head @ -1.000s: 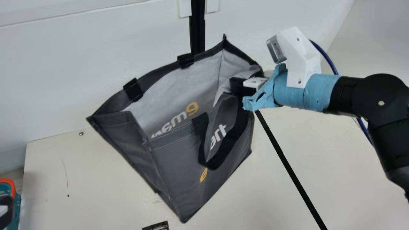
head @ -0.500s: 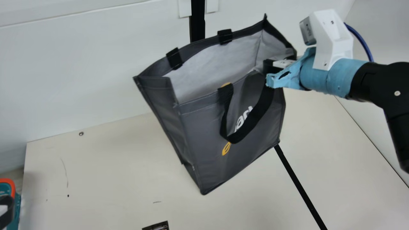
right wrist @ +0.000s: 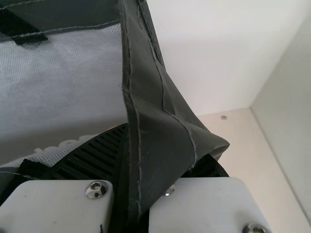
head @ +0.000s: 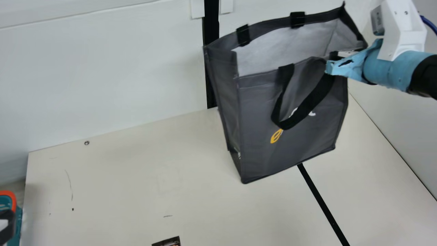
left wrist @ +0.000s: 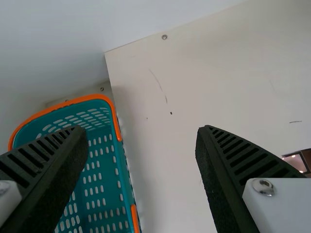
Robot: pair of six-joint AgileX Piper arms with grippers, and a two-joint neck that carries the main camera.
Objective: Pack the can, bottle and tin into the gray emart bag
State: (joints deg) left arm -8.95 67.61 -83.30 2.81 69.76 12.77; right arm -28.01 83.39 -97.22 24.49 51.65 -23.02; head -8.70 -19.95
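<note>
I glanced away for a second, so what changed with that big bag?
My right fingers carried the gray bag toward the main view's right and top, and it now looks less tilted. Nothing was newly gripped or released; they still hold its upper edge. The teal basket stayed put.

The right arm (head: pixel 426 77) is black, its wrist bound in ragged light-blue wrapping (head: pixel 392 70) beneath an angular white housing (head: pixel 403 34) with a silver-gray camera (head: pixel 377 21) and a blue cable (head: pixel 429 24); in the left wrist view, black ribbed fingers (left wrist: pixel 243 158) with grainy sides meet white mounts (left wrist: pixel 286 206) with silvery screws (left wrist: pixel 263 186)
</note>
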